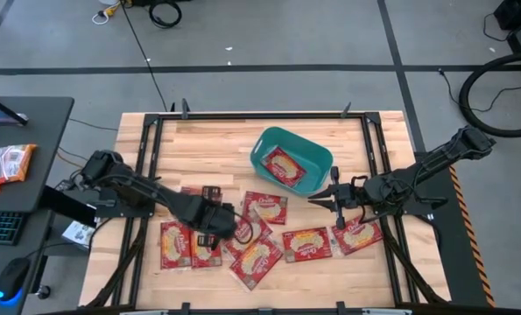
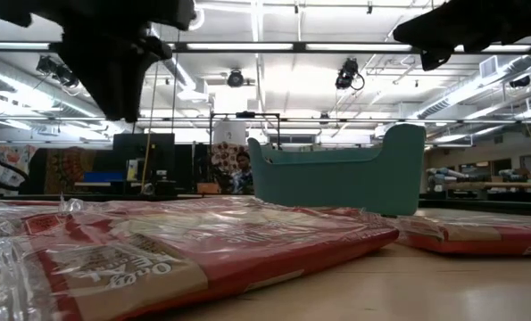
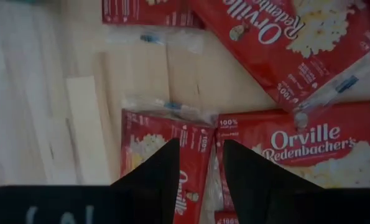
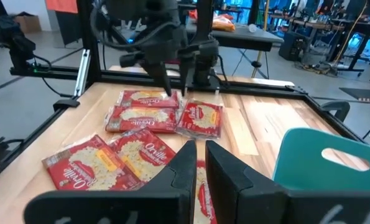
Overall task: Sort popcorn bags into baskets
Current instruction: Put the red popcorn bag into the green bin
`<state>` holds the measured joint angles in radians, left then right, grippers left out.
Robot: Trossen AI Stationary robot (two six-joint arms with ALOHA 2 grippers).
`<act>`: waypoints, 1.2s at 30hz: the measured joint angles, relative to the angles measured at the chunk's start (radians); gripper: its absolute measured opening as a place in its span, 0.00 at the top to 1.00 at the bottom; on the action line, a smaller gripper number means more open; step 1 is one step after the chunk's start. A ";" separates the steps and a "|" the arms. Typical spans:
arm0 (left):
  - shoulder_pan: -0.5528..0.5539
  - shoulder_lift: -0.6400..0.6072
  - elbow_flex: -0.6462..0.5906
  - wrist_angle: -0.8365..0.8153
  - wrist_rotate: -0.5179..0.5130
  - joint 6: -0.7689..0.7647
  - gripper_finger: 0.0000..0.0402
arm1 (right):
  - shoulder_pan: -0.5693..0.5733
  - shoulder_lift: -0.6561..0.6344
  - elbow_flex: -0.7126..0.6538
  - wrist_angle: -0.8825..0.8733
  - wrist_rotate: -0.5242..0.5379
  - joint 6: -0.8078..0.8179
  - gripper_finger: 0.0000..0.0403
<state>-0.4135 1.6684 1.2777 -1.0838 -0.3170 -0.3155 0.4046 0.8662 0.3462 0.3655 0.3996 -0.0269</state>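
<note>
Popcorn bags (image 1: 262,236) are lying scattered across the near half of the table (image 1: 207,149), overlapping one another, and one bag (image 1: 284,164) is already resting inside the teal basket (image 1: 262,147) toward the far centre. From above, the left gripper (image 1: 214,216) is hovering over the left-centre of the pile, while the right gripper (image 1: 323,199) is hanging just near the basket, beside the right-hand bags, with its fingers only slightly apart and empty.

At table height, the nearest bag (image 2: 185,245) is showing wrinkled clear wrap, and the basket (image 2: 341,174) is standing behind it. Both arms are only dark shapes overhead here.

Past the left wrist, two bags (image 3: 172,155) are lying edge to edge, and the left fingers (image 3: 157,177) are sitting slightly apart, holding nothing, right over that seam. That is where I'd worry: closing there could pinch both bags together, or catch only loose film and let the bag slip out on the lift.

From the right wrist, that arm's fingertips (image 4: 186,163) are showing only a narrow gap, aimed across the pile (image 4: 141,134) toward the left arm (image 4: 166,50). With only the left arm reaching into the heap, a collision looks unlikely, but a nudged bag could drag its neighbours.
</note>
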 joint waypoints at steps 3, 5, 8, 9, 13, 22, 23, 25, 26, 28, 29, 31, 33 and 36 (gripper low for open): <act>-0.044 0.000 -0.039 -0.008 -0.047 -0.045 0.65 | 0.000 0.000 0.000 0.001 0.000 -0.004 0.90; -0.069 0.000 -0.086 0.003 -0.061 -0.068 0.62 | 0.000 0.000 0.000 0.008 0.000 -0.012 0.90; -0.099 0.000 -0.163 0.020 -0.063 -0.089 0.58 | -0.001 0.000 0.000 0.009 0.000 -0.022 0.90; -0.108 0.000 -0.185 0.023 -0.063 -0.097 0.57 | -0.001 0.000 0.000 0.012 0.000 -0.026 0.90; -0.140 0.000 -0.265 0.028 -0.064 -0.122 0.55 | -0.002 0.000 0.000 0.017 0.000 -0.035 0.90; -0.152 0.000 -0.418 0.198 -0.076 -0.182 0.55 | -0.002 0.000 0.000 0.024 0.000 -0.037 0.90; -0.152 0.000 -0.431 0.206 -0.084 -0.195 0.55 | -0.002 0.000 0.000 0.025 0.000 -0.037 0.90; -0.151 0.000 -0.455 0.210 -0.106 -0.219 0.55 | -0.002 0.000 0.000 0.025 0.000 -0.037 0.90; -0.151 0.000 -0.465 0.206 -0.116 -0.231 0.55 | -0.002 0.000 0.000 0.025 0.000 -0.037 0.90; -0.151 0.000 -0.473 0.200 -0.121 -0.250 0.55 | -0.002 0.000 0.000 0.025 0.000 -0.037 0.90; -0.151 0.000 -0.474 0.200 -0.121 -0.250 0.55 | -0.002 0.000 0.000 0.025 0.000 -0.037 0.90; -0.151 0.000 -0.474 0.201 -0.123 -0.249 0.55 | -0.002 0.000 0.000 0.025 0.000 -0.037 0.90; -0.151 0.000 -0.474 0.201 -0.127 -0.248 0.55 | -0.002 0.000 0.000 0.025 0.000 -0.037 0.90; -0.151 0.000 -0.469 0.201 -0.126 -0.224 0.55 | -0.002 0.000 0.000 0.025 0.000 -0.037 0.90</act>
<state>-0.5640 1.6684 0.8088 -0.8832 -0.4431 -0.5397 0.4026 0.8658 0.3466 0.3907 0.3996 -0.0639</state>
